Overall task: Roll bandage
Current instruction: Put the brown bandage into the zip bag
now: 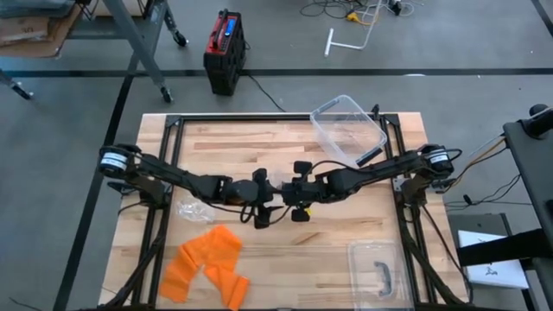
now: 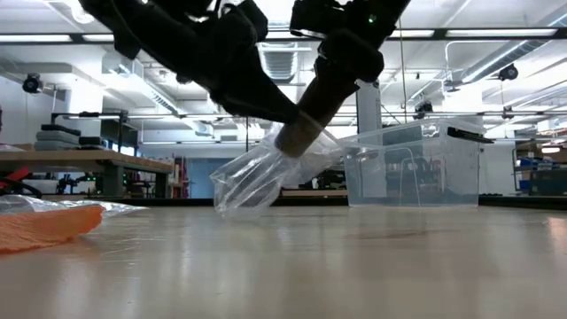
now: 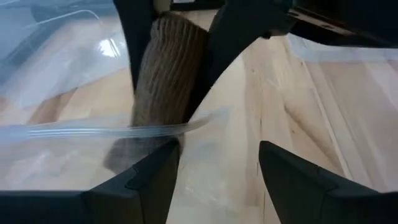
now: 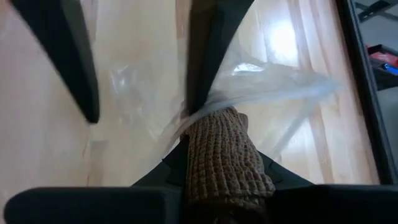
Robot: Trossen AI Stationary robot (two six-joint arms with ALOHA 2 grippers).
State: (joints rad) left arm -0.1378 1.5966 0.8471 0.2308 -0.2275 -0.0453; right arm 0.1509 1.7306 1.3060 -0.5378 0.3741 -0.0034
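We see both dark six-joint arms stretched inward from their bases at the table's two sides, meeting near the middle of the table. The left gripper (image 1: 261, 206) sits just left of centre, its two dark fingers (image 3: 149, 180) spread apart. The right gripper (image 4: 217, 168) faces it from just right of centre, wrist angled down in the low view, its fingers closed on a brown ribbed roll of bandage (image 4: 222, 158) that juts out from between them. The two grippers are very near each other, almost tip to tip.
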